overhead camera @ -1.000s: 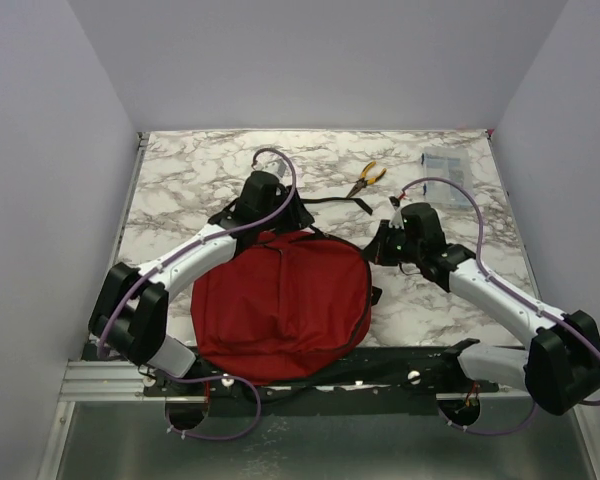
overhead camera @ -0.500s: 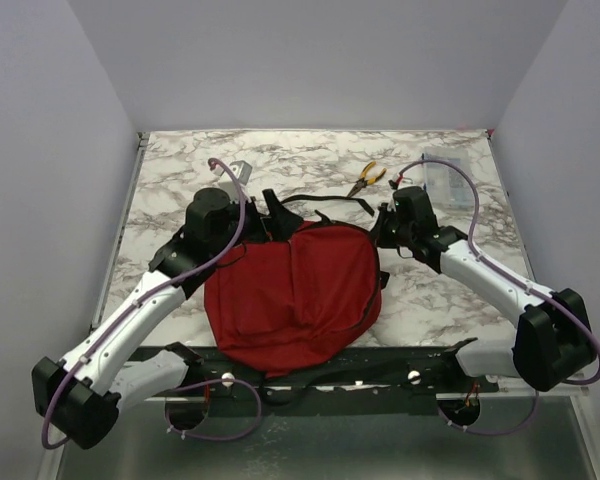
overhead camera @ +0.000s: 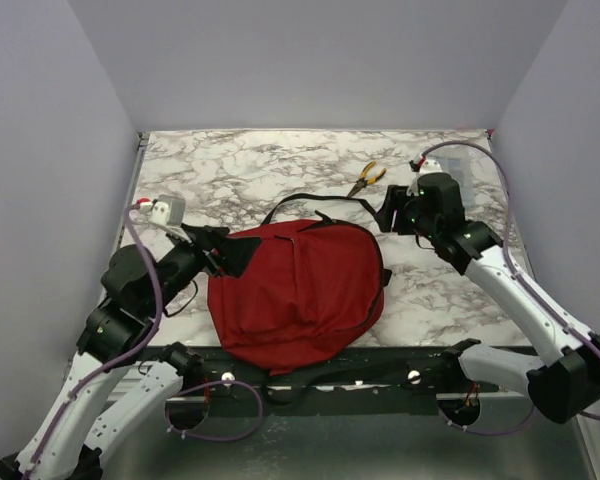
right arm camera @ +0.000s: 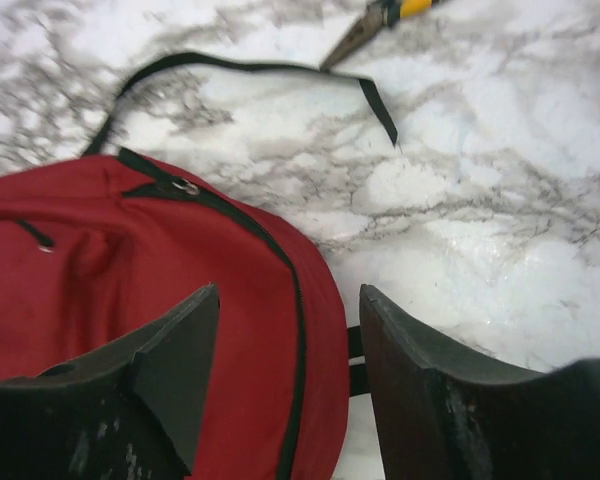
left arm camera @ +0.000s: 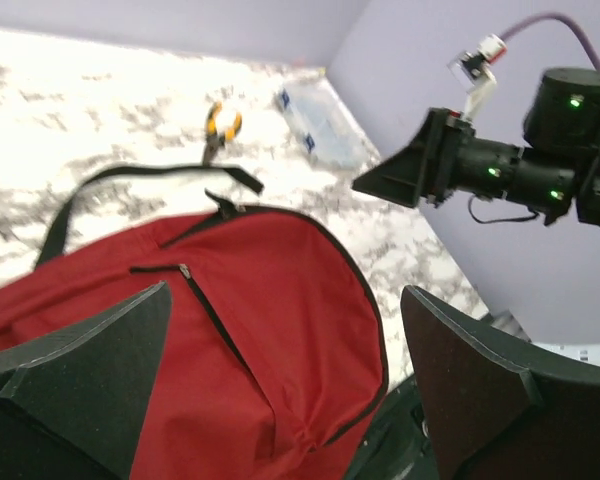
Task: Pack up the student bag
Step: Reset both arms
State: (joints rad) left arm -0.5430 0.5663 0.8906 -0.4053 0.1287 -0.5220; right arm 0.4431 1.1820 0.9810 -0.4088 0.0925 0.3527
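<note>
Currently left gripper and right gripper both gape empty; the seemingly zipped student bag could slide when nudged, or its loose strap could snag a finger.

Enclosure: desk with white marble-pattern top veined in grey, closed in by plain pale lavender-grey back wall, left wall and right wall, ribbed metal rail along the near edge, possibly a grey floor panel below, lighting even and soft.
</note>
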